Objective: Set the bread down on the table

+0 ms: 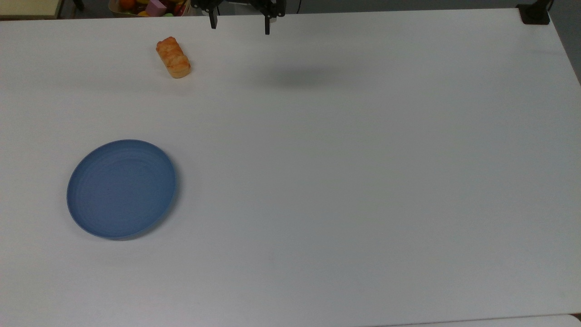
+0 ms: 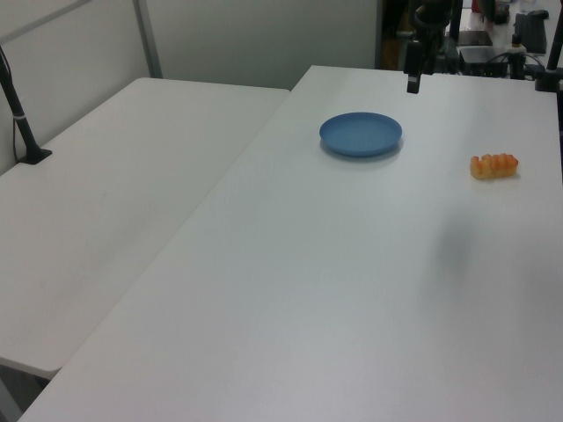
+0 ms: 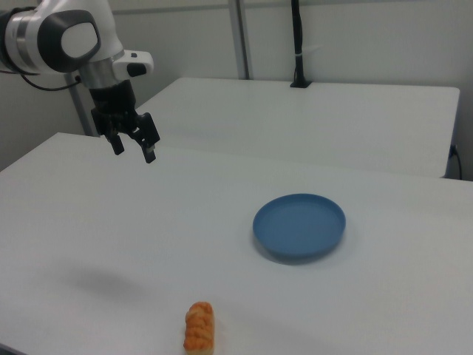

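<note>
Bread point(image 1: 173, 57) on table point(image 1: 345, 172); gripper point(image 3: 133, 146) raised, wide open, empty.
Bread looks light, soft: grip across its 2 long sides, gently.

White-and-grey rounded arm point(image 3: 63, 41) ending in a black two-fingered claw point(image 3: 133, 150)

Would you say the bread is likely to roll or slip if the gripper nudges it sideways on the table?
The bread lies flat on its long side, so it probably slides rather than rolls. Its ridged top likely gives fingers some purchase. The smooth table may let it skid.
</note>
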